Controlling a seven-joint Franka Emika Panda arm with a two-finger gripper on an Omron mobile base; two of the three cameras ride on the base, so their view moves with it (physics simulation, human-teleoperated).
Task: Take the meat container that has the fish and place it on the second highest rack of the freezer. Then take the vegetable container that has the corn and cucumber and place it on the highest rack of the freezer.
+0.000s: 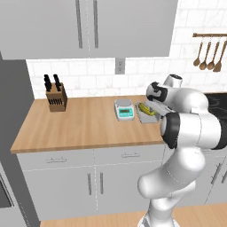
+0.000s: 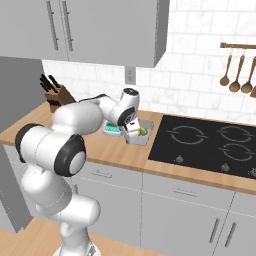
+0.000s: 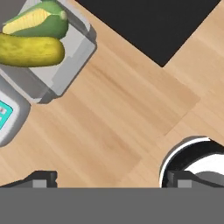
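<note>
Two small dark fingertips stand wide apart at the bottom of the hand view, one at each side, with bare wood between them: the two-finger gripper [image 3: 111, 179] is spread and carries nothing. It hangs over the light wooden countertop [image 1: 84, 124], just beside the shallow light-grey rectangular vegetable tray [image 3: 65, 65], not touching it.

Look into that tray from the hand camera: a yellow corn cob in a green husk [image 3: 37, 19] lies alongside a yellow-green cucumber [image 3: 30, 50], the two side by side and touching. At the left edge of that view sits the corner of a grey kitchen scale with a teal display [image 3: 8, 116], right next to the tray. A black cooktop [image 3: 144, 22] cuts across the top.

From the left base camera, the white arm rises at the lower right and bends over the counter, its hand covering part of the tray [image 1: 147, 114]; the cucumber [image 1: 146, 109] peeks out beside it. The scale [image 1: 124, 109] sits just left of the tray, and a wooden knife block with black handles [image 1: 56, 95] stands well apart at the far left, against the white tiled wall.

From the right base camera, the tray [image 2: 141, 133] lies between the scale [image 2: 112, 130] and the cooktop [image 2: 207, 142]. Wooden spoons [image 2: 239, 70] hang on a rail at the far right.
</note>
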